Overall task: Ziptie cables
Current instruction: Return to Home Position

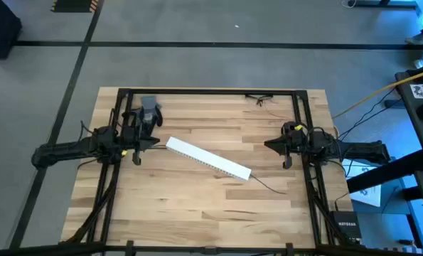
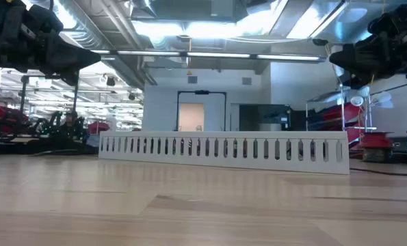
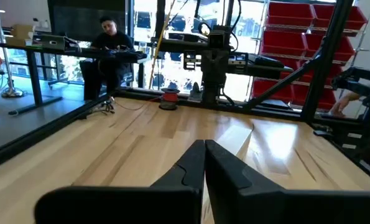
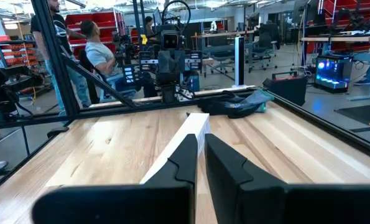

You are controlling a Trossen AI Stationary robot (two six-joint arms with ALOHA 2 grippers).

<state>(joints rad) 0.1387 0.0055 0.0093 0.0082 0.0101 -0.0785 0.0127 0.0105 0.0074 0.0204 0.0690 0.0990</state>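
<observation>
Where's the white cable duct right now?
High view: white cable duct lies diagonally at the table centre, between left gripper and right gripper, touching neither.

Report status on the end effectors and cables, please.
Left end effector shut, right end effector shut, both at table sides. Cable strand trails from white duct. Nothing blocking.

Left arm (image 1: 76,150) and right arm (image 1: 353,150) held level, facing inward (jaws pressed together on both).
</observation>
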